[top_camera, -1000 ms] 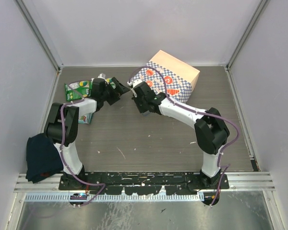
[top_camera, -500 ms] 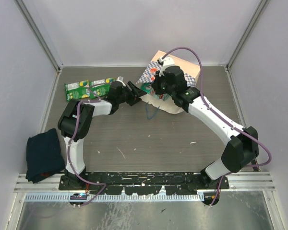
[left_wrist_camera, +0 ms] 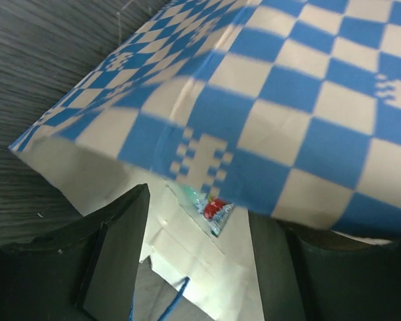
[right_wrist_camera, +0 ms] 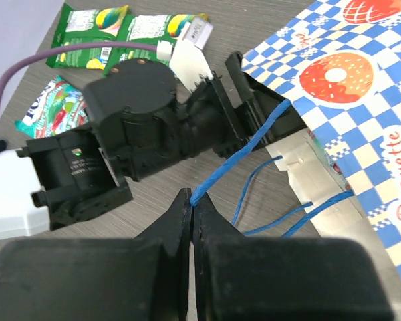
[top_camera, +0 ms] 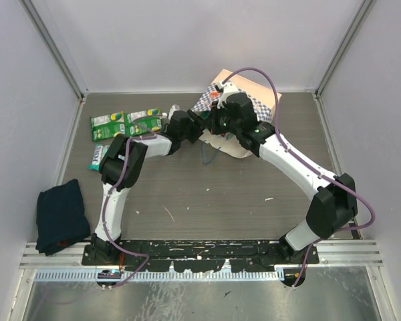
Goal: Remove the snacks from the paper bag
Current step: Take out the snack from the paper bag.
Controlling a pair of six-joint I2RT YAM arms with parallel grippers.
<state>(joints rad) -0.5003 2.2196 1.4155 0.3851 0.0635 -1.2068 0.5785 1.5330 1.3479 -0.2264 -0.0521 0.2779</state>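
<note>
The checkered paper bag (top_camera: pixel 240 80) lies on its side at the back of the table, mouth toward the left. My right gripper (right_wrist_camera: pixel 192 200) is shut on one blue cord handle (right_wrist_camera: pixel 254 140) and holds it above the table just outside the mouth. My left gripper (left_wrist_camera: pixel 197 231) is open at the mouth, its fingers (left_wrist_camera: pixel 117 254) on either side of the cream inside. One snack packet (left_wrist_camera: pixel 216 209), teal with red print, lies inside under the upper wall. Two green packets (top_camera: pixel 107 125) (top_camera: pixel 145 120) and a teal one (top_camera: pixel 97 157) lie on the table to the left.
A dark blue cloth (top_camera: pixel 60 217) lies at the near left edge. Grey walls close off the table on the left, back and right. Both arms crowd together in front of the bag's mouth (top_camera: pixel 207 127).
My left gripper has moved right, up to the bag's mouth. My right gripper, which reached over the bag earlier, stays shut on the cord handle. The teal packet on the table shows again.
</note>
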